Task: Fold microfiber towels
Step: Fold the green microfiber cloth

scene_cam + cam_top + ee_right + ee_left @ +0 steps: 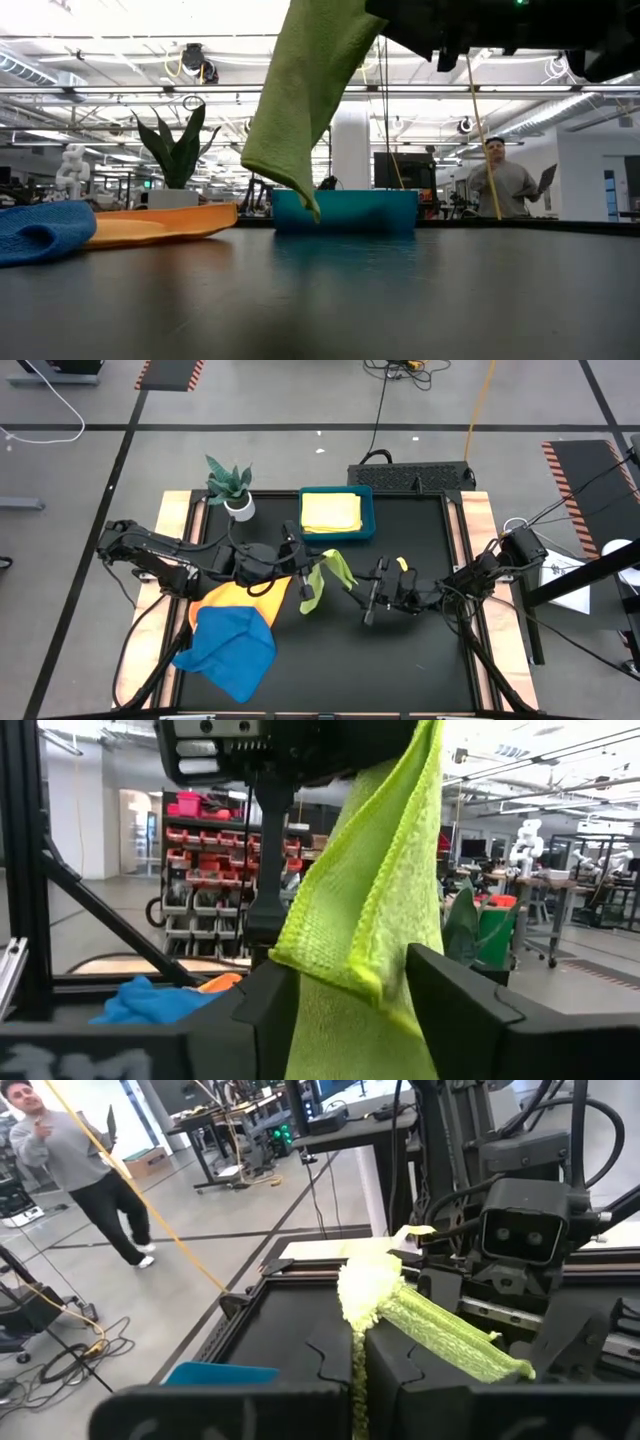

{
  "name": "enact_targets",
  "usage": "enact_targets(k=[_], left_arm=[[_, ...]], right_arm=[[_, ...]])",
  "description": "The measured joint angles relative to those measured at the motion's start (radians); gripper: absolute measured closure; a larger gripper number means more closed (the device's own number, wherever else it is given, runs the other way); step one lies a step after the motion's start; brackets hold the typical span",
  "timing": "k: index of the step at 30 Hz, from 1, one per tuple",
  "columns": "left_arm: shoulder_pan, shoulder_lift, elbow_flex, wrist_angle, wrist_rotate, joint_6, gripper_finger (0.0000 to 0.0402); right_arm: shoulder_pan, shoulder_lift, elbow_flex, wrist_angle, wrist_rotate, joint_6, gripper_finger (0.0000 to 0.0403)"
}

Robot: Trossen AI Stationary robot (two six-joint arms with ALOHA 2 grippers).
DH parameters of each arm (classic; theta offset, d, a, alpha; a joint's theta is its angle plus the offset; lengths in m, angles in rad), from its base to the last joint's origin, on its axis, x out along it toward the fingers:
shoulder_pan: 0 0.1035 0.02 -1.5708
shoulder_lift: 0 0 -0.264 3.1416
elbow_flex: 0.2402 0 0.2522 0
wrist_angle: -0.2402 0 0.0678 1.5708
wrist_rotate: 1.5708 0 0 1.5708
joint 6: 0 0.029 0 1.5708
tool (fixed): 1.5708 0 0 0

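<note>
A lime green towel (326, 575) is held up between my two grippers near the table's middle. It also shows in the low view (305, 95), hanging with its lower corner (312, 208) just above the table. My left gripper (303, 568) is shut on one end of it. My right gripper (357, 584) is open around the other end. An orange towel (240, 596) lies flat at the left, with a crumpled blue towel (230, 648) on its near part. A folded yellow towel (331, 512) lies in the teal tray (368, 520). My left gripper pinches a bunched fold of the lime green towel (362, 1312) between its two fingers, coming level from the table's left. The towel runs on toward the other gripper (450, 1348) and is lifted clear. My right gripper has a folded edge of the lime green towel (345, 965) between its two open fingers (455, 1010), several layers, coming level from the table's right. The towel rises from it toward the other gripper (400, 780), and part hangs below.
A potted plant (231, 486) stands at the far left beside the tray. A person (503, 176) stands in the room beyond the table. Bare black table top lies at the near middle and right (400, 660).
</note>
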Motion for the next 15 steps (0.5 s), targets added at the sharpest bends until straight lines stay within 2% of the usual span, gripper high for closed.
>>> enact_targets(k=[8, 15], left_arm=[[0.000, 0.000, 0.000, -0.003, -0.002, -0.003, 0.0394], [0.000, 0.000, 0.000, -0.010, -0.007, -0.002, 0.0393]], right_arm=[[0.003, 0.000, 0.000, 0.029, -0.001, -0.005, 0.0292], [0.038, -0.003, 0.000, 0.057, 0.000, -0.089, 0.0376]])
